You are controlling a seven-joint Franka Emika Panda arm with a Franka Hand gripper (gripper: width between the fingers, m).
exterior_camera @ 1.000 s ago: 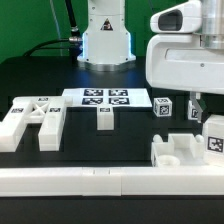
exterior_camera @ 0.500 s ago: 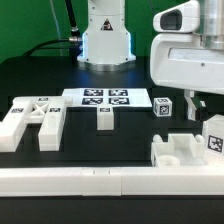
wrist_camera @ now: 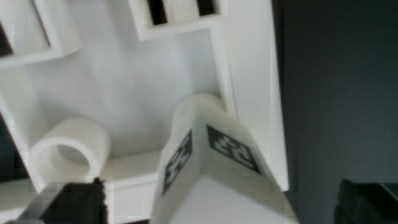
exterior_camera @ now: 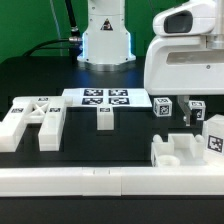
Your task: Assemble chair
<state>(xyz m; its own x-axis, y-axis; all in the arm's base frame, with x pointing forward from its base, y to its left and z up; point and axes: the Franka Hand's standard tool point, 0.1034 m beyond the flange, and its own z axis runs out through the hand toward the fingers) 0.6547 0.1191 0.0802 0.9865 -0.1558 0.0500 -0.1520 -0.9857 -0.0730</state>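
Note:
The chair parts are white tagged pieces on the black table. Two long pieces (exterior_camera: 30,120) lie at the exterior view's left. A short bar (exterior_camera: 105,118) lies in the middle, with a small cube (exterior_camera: 163,107) to its right. A big slab part (exterior_camera: 180,152) with an upright tagged post (exterior_camera: 213,136) stands at the front right. My gripper (exterior_camera: 193,112) hangs under the white wrist body, just behind that post. In the wrist view the gripper (wrist_camera: 221,205) is open. Its dark fingers (wrist_camera: 71,205) stand wide on either side of the tagged post (wrist_camera: 222,150) over the slab (wrist_camera: 125,80).
The marker board (exterior_camera: 100,98) lies flat behind the short bar. A long plain white rail (exterior_camera: 90,181) runs along the table's front edge. The robot base (exterior_camera: 105,40) stands at the back. The wrist body hides the table's right rear part.
My gripper has opened. The parts on the table have not moved.

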